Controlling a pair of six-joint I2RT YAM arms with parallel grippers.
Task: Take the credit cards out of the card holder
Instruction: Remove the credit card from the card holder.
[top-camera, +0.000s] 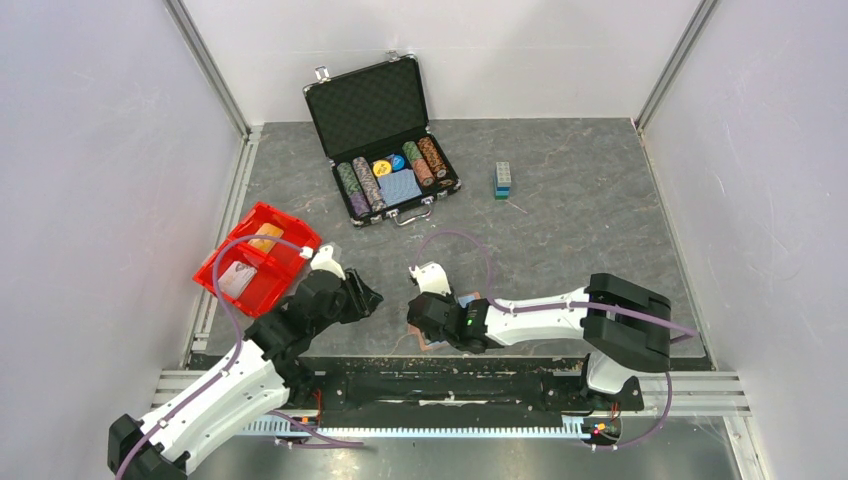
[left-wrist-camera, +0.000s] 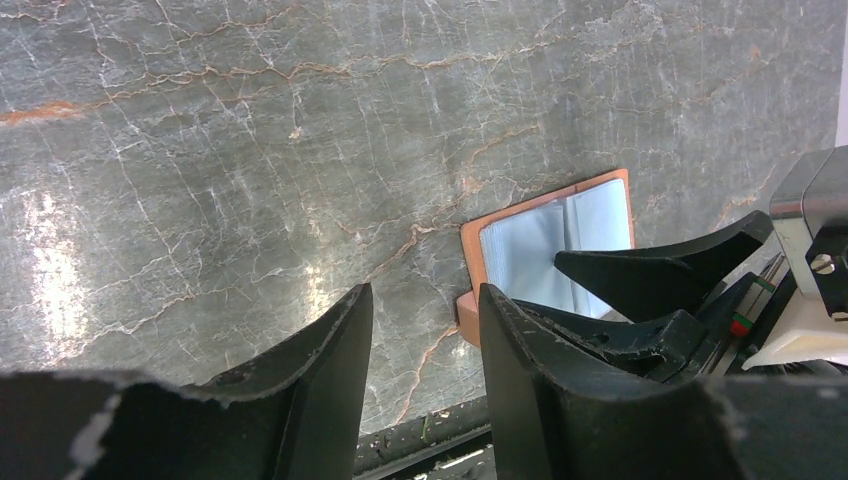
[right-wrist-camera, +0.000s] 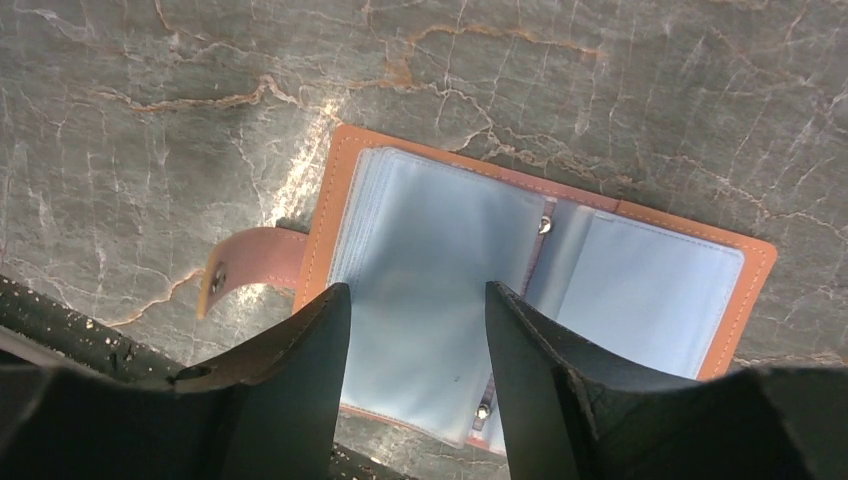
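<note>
The brown card holder lies open on the table, its pale blue plastic sleeves facing up and its closing tab sticking out to the left. No card shows in the sleeves I can see. My right gripper hovers just over the left sleeve page, open, with nothing between its fingers. My left gripper is open beside the card holder, over bare table near its tab corner. Two credit cards, one orange-yellow and one pale, lie in the red bin.
An open black poker-chip case stands at the back centre. A small blue and green block stands to its right. The black table edge rail runs just below the card holder. White walls enclose three sides.
</note>
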